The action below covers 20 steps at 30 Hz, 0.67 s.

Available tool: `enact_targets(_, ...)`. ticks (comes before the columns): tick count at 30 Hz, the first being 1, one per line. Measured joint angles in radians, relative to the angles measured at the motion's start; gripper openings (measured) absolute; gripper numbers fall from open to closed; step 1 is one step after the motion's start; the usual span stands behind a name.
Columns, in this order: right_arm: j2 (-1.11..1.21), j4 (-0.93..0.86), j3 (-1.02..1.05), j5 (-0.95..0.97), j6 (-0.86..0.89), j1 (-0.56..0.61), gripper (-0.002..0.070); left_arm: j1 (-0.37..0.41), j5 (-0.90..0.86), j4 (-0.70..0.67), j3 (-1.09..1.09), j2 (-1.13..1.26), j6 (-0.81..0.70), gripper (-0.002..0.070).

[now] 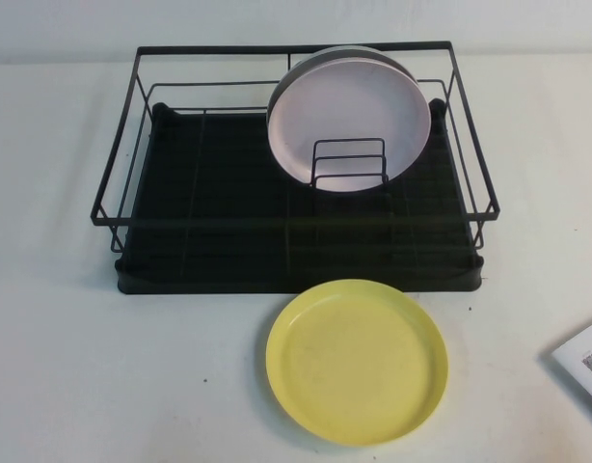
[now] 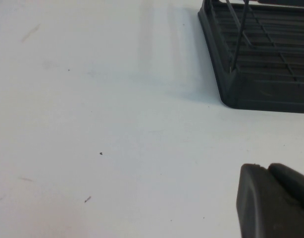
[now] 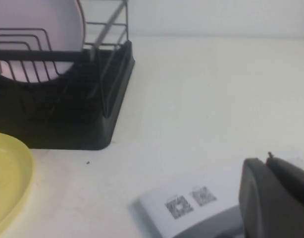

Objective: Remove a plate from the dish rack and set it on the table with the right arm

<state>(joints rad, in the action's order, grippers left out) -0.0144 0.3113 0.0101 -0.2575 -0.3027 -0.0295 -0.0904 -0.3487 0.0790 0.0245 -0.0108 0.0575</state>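
The yellow plate [image 1: 357,360] lies flat on the white table [image 1: 65,367], just in front of the black dish rack [image 1: 180,212], and its edge shows in the right wrist view [image 3: 8,183]. Neither arm shows in the high view. My right gripper [image 3: 266,161] hangs over the table to the right of the rack [image 3: 68,114], fingers together and empty, well away from the plate. My left gripper [image 2: 263,167] is low over the table beside the rack's left front corner [image 2: 261,74], fingers together and empty.
A pale pink plate [image 1: 349,121] stands upright in the rack's wire dividers, with a grey plate [image 1: 310,63] behind it. A white card with QR codes [image 1: 585,362] lies at the table's right front, under my right gripper in the right wrist view [image 3: 186,203].
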Motion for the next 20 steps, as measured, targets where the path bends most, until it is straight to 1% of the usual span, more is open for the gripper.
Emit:
enact_targets(2,0.000,-0.083,0.012,-0.015,0.136,0.000,-0.0018,0.000,0.000,0.000,0.000,0.000,0.000,-0.0004)
enact_targets(4,0.000,-0.122,0.014,-0.063,0.205,0.000,-0.0018,0.000,0.000,0.000,0.000,0.000,0.000,-0.0004)
enact_targets(10,0.000,-0.149,0.018,-0.099,0.149,0.002,-0.0018,0.000,0.000,0.000,0.000,0.000,0.000,-0.0004)
enact_targets(20,0.000,-0.151,0.018,-0.099,0.138,0.004,-0.0018,0.000,0.000,0.000,0.000,0.000,0.000,-0.0004)
